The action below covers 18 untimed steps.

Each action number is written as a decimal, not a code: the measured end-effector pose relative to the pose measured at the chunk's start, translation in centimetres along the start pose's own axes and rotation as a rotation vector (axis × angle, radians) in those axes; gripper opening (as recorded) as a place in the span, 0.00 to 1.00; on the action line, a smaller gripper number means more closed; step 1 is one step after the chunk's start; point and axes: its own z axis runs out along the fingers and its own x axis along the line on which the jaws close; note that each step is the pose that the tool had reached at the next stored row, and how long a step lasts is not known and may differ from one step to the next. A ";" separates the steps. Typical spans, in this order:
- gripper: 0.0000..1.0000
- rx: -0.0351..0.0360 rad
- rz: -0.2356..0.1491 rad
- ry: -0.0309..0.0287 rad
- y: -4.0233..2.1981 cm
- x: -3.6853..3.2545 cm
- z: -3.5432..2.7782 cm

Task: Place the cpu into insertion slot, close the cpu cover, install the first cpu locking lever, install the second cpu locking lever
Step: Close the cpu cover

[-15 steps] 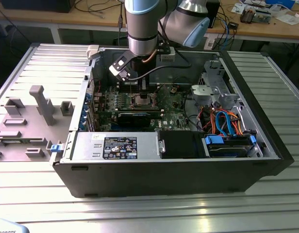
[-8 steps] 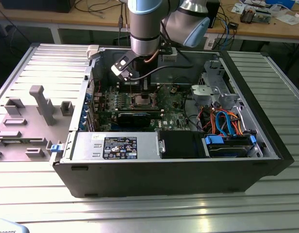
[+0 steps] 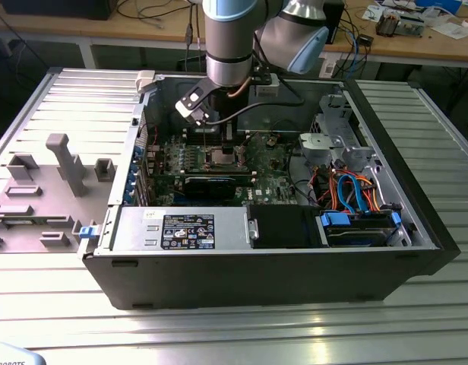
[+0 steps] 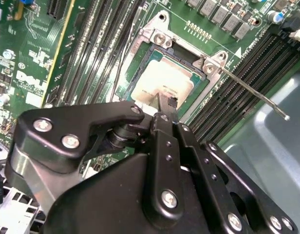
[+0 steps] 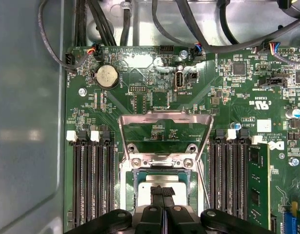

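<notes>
Holds the fingers point(image 5: 157, 196) pressed flat together with nothing between them, gripper point(image 4: 165, 104) tip pointing down at the near edge of the cpu point(image 4: 159, 80); hard to say from the second wrist view whether touching it or just above. Shows the cpu lying flat and square in the socket point(image 4: 184, 57), silver top up, so seated rather than carried. Leaves the cpu cover point(image 5: 165, 117) swung up and back on its hinge just beyond the socket, window framing bare motherboard point(image 5: 155, 63), probably to give clear access from above. Has one locking lever point(image 4: 252, 92) unlatched and slanting out over the black memory slots point(image 5: 94, 180) beside the socket, close to the fingers' side. Further off, crowds black cables point(image 5: 189, 19) along the board's far edge and orange and blue leads point(image 3: 355, 190) toward the exterior view's right, all inside the open computer case point(image 3: 257, 281) that walls in the arm point(image 3: 230, 38). Rests the case on the ribbed metal surface point(image 3: 219, 334), grey fixture tray point(image 3: 44, 182) close beside it at the exterior view's left.
</notes>
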 end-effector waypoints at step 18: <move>0.11 0.0000 0.000 -0.0056 0.08 0.01 -1.90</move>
